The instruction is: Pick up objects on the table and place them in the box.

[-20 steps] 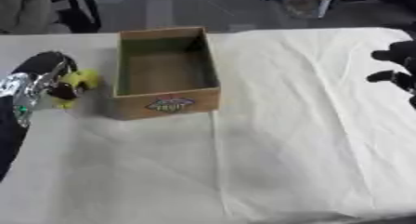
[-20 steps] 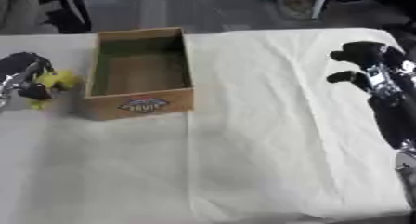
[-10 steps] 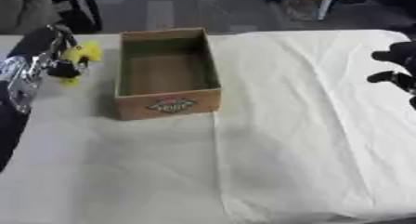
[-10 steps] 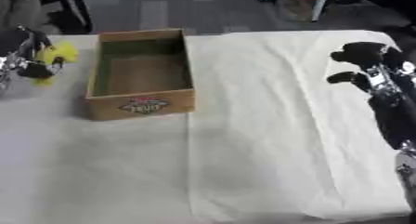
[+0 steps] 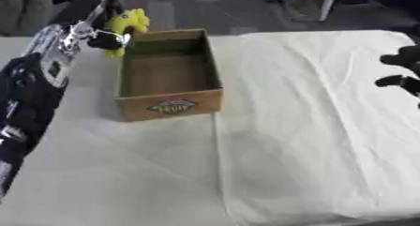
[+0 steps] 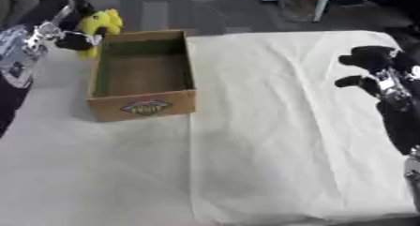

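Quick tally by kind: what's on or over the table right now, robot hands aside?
Yellow toy, held in the left hand near the box's far left corner: 1
Cardboard box, nothing seen inside: 1
Cream tablecloth: 1
Total: 3

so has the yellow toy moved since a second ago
Yes. The left hand has carried the yellow toy from beside the box's front left corner up to its far left corner.
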